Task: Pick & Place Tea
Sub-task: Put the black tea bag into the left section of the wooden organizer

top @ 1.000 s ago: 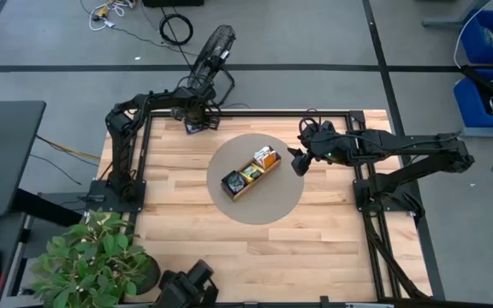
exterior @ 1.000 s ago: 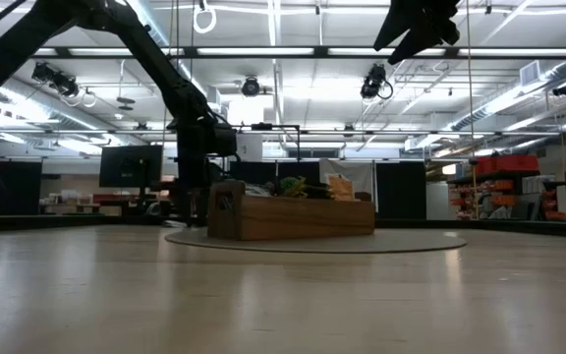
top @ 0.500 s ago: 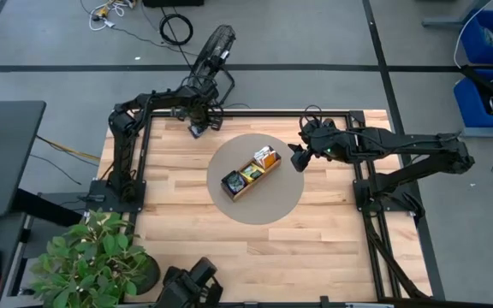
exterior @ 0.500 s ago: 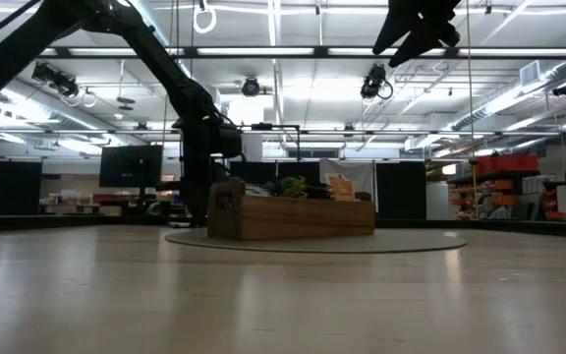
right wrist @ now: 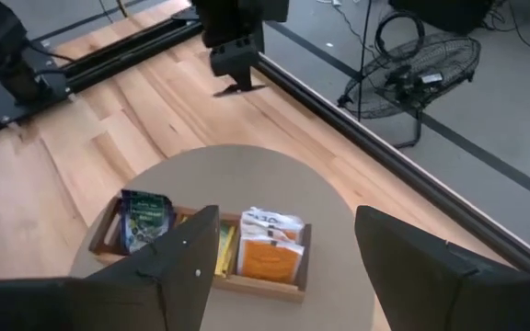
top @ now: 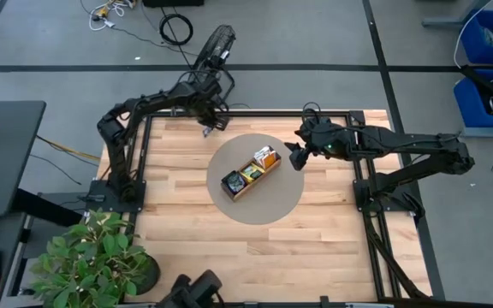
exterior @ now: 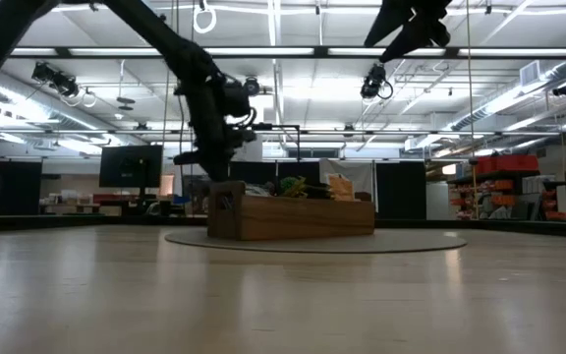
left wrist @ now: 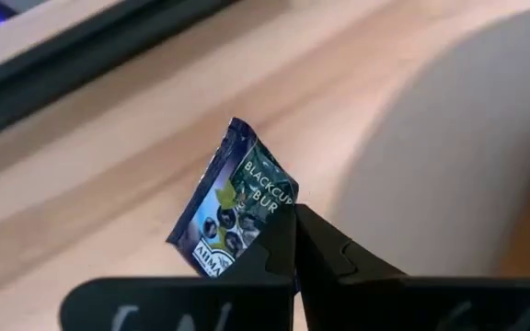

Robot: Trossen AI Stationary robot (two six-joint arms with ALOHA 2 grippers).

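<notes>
The left pincer (top: 205,130) hangs near the counter's (top: 187,248) upper edge in the high view, up and left of the round grey mat (top: 276,205), clenched on a corner of a dark navy blackcurrant tea packet (left wrist: 235,198). The left wrist view shows that packet tilted, lifted clear of the wood, with bare planks under it and the mat's rim just beside. The wooden tray (top: 251,173) sits at the middle of the mat, well apart from every counter edge, with a navy packet (right wrist: 143,219), yellow packets (right wrist: 224,250) and orange-and-white packets (right wrist: 267,248) standing in its three compartments. The right pincer (top: 291,159) hovers above the mat's right part, just right of the tray, fingers (right wrist: 178,267) spread wide and holding nothing.
</notes>
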